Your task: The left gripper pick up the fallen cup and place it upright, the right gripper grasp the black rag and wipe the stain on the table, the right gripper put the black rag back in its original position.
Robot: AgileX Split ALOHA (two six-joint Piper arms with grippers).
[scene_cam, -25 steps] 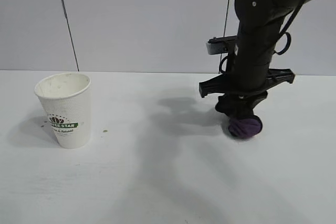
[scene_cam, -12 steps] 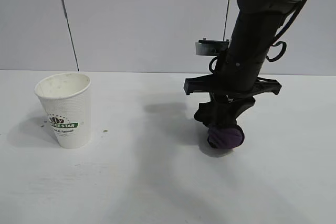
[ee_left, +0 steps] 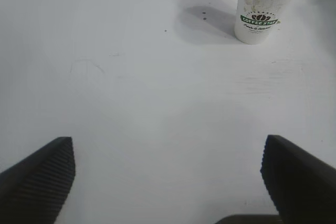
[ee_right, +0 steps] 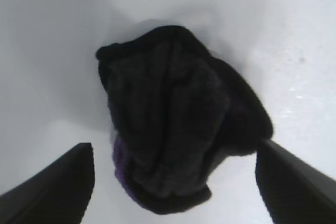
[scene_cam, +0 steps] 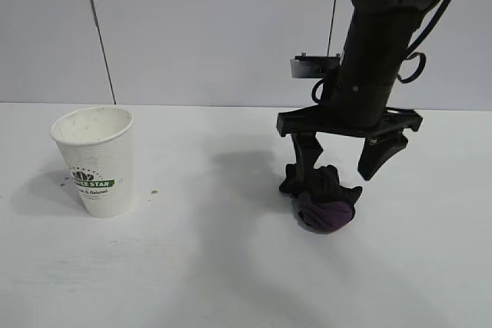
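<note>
Matte white table (scene_cam: 231,282), bunched black rag (scene_cam: 324,199), dimpled cup (scene_cam: 98,160)

On the white worktop (scene_cam: 231,266) a Coffee Star paper cup (scene_cam: 96,160) stands upright at left. At right, the right hand (scene_cam: 342,160) hangs spread-fingered just above the bunched black-and-purple rag (scene_cam: 323,201).

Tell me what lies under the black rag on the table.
The black rag rests on the white table, below the right hand, whose fingers stand open. Bare tabletop surrounds it; no stain shows. Whatever is directly beneath is covered by the cloth.
</note>
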